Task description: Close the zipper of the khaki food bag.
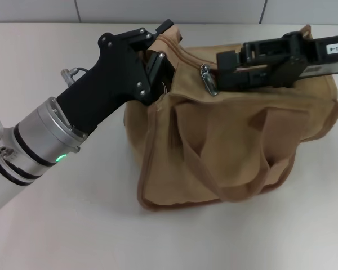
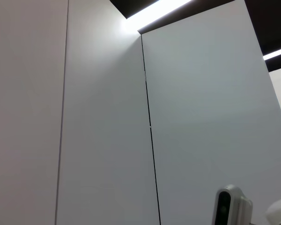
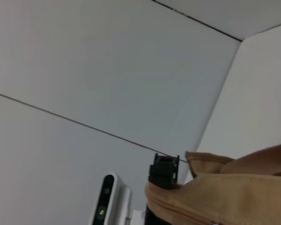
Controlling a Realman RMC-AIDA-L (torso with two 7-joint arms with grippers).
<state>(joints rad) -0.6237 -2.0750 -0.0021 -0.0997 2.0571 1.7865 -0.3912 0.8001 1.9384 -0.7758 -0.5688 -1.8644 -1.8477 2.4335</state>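
I see the bag (image 1: 236, 146), tan canvas with a wide strap, standing on the table. Its zipper (image 1: 209, 80) has a silver pull tab on top.

Khaki food bag (image 1: 231, 146) on white table (image 1: 73, 225)

The scene is evenly and brightly lit from above, soft shadows being cast on the bench (image 1: 73, 225), while glare is seen from a ceiling strip light (image 2: 154, 9).

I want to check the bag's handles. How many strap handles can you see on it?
1 on the khaki food bag: a strap handle hanging down its near side. A second may be hidden under the hands.
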